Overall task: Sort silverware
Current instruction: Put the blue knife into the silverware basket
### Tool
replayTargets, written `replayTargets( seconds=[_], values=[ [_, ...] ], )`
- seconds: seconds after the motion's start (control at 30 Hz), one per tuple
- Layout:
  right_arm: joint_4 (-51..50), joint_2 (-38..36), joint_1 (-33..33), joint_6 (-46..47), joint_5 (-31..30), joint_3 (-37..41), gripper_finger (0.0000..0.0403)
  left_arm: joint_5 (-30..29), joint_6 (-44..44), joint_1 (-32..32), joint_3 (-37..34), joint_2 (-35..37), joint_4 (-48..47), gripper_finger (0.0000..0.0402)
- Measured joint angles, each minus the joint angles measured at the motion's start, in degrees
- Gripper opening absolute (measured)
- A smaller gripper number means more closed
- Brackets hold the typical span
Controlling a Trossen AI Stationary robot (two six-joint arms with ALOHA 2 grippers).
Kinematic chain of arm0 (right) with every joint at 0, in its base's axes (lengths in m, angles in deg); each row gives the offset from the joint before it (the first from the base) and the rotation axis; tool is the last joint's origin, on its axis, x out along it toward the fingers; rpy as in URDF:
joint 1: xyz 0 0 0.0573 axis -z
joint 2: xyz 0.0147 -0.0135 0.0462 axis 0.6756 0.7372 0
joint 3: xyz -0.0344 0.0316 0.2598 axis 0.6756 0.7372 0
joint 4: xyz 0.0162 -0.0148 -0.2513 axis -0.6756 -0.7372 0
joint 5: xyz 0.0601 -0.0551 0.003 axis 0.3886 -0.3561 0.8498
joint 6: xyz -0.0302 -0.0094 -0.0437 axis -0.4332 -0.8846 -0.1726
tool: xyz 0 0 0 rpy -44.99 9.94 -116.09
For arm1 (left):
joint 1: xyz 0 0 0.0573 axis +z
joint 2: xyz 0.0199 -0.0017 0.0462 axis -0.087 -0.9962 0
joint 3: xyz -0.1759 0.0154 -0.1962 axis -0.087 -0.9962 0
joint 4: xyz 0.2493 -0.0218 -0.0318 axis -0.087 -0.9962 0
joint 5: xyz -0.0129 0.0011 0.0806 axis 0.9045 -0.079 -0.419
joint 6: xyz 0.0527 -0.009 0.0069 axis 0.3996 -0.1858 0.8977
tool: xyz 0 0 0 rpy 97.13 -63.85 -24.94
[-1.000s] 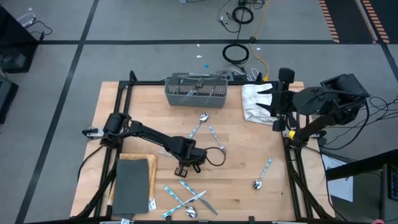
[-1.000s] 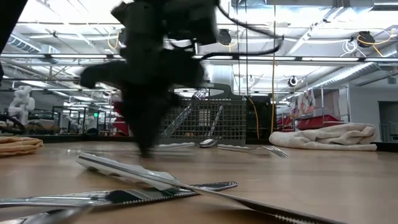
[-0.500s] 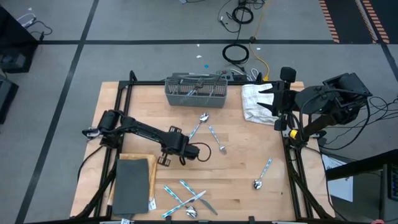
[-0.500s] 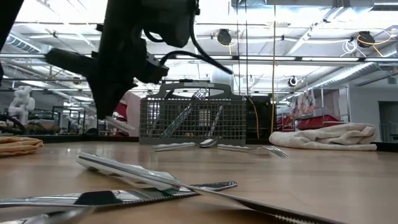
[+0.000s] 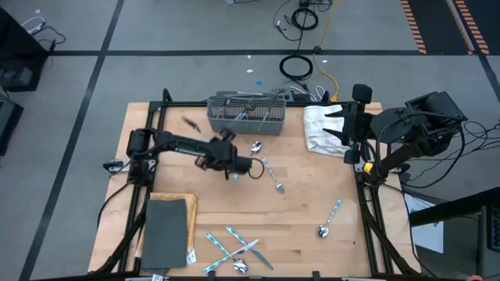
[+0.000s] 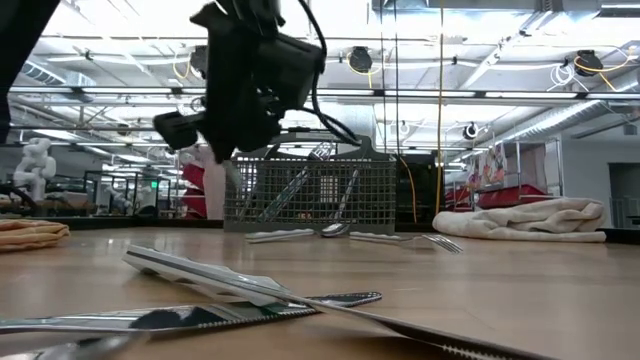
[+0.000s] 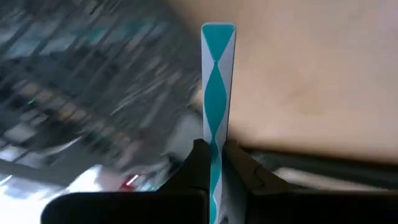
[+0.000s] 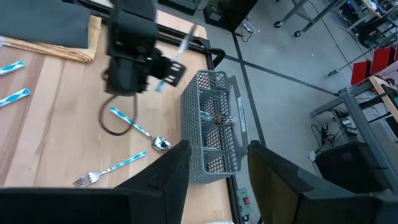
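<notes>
One piece of silverware (image 7: 217, 81) with a blue-and-white patterned handle is clamped between the fingers of the left gripper (image 5: 209, 139). That gripper is raised above the table (image 5: 305, 211), near the far edge and just left of the grey mesh basket (image 5: 245, 114), with the piece sticking out past it toward the far left corner. Which kind of utensil it is cannot be told.

A spoon (image 5: 250, 155) and a fork (image 5: 272, 174) lie on the table just in front of the basket. Another spoon (image 5: 329, 218) lies near the right edge. Several crossed pieces (image 5: 234, 250) lie at the near edge.

The right gripper (image 5: 333, 125) waits at the far right corner above the white towel (image 5: 315, 127), fingers apart and holding nothing.
</notes>
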Motion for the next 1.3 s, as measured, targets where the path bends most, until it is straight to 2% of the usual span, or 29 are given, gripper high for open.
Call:
replayTargets(
  seconds=[0.1, 0.23, 0.47, 0.6, 0.7, 0.8, 0.9, 1.07, 1.3],
  values=[
    [0.0, 0.0, 0.0, 1.3, 0.0, 0.0, 0.0151, -9.6, 3.8, 2.9, 0.1, 0.0, -0.1, 0.0016],
    [0.0, 0.0, 0.0, 2.6, 0.0, 0.0, 0.0151, -16.9, 7.9, 5.4, 0.1, 0.1, 0.0, 0.0016],
    [0.0, 0.0, 0.0, 3.8, -0.2, 0.0, 0.0151, -19.0, 13.4, 5.8, 5.0, 0.1, 2.4, 0.0016],
    [0.0, 0.0, 0.0, 3.8, -0.3, 0.0, 0.0151, -19.1, 25.3, 5.2, 8.7, 0.2, 15.1, 0.0015],
    [0.0, 0.0, 0.0, 4.1, -0.3, 0.0, 0.0151, -18.6, 40.5, 4.9, 9.2, 0.2, 30.4, 0.0015],
    [0.0, 0.0, 0.0, 5.2, -0.3, 0.0, 0.0151, -16.2, 56.5, 4.9, 9.3, 0.2, 46.5, 0.0015],
    [-0.1, 0.0, 0.0, 5.3, -0.3, 0.0, 0.0151, -12.8, 64.8, 5.3, 9.3, 0.2, 58.7, 0.0015],
    [-0.1, 0.0, 0.0, 5.3, 0.0, 0.0, 0.0151, -9.1, 72.8, 6.3, 9.3, 0.2, 69.3, 0.0015],
    [-0.1, 0.0, 0.0, 5.1, 0.0, 0.0, 0.0151, -3.1, 77.0, 8.1, 9.3, 0.2, 69.8, 0.0015]
  ],
)
